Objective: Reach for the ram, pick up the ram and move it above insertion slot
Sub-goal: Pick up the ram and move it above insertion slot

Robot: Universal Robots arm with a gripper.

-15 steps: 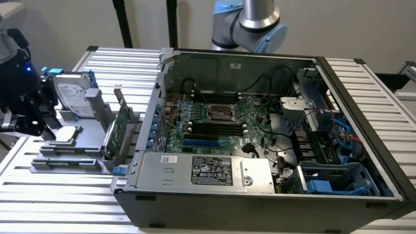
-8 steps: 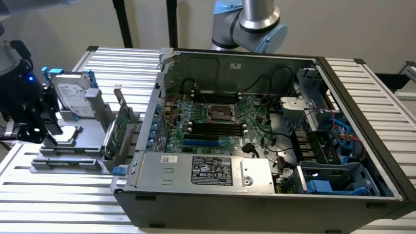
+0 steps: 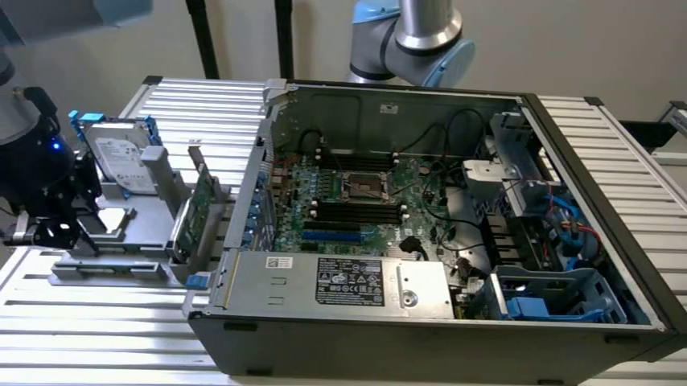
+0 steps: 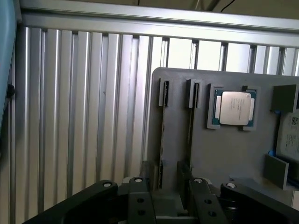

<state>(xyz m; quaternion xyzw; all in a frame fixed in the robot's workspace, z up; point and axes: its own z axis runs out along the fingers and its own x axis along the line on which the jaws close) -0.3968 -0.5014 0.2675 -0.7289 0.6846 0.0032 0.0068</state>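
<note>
1. Dark along its thin edge, the ram [image 4: 162, 135] is a long, narrow circuit-board stick seen edge-on. It stands in a slot of the flat grey plastic holder [image 4: 177, 154] and has not been lifted.
2. The black pincer [image 4: 170, 198] hangs right over one end of the stick with its fingers [image 4: 141, 201] spread. That end of the ram runs into the gap between them, closer to one finger than the other, and I cannot tell whether it touches either.
3. A second narrow slot [image 4: 192, 95] lies just beside the ram's slot, parallel to it. Whether it holds a stick I cannot tell.
4. A square silver processor chip [image 4: 232, 108] sits in its own pocket of the holder, near the slots.
5. In the exterior view the pincer [image 3: 67, 237] is low over the holder at the left. A silver hard drive [image 3: 113, 149] and a tall green expansion card [image 3: 193, 217] stand upright near it.
6. The holder rests on a ribbed aluminium surface [image 3: 96, 322].
7. On the same surface, to the exterior view's right of the holder, lies an open grey computer case [image 3: 429, 346] with its green motherboard [image 3: 355, 201] exposed.
8. Behind the case are the silver-and-blue robot arm [image 3: 424, 32] and a plain beige wall [image 3: 580, 48].
</note>
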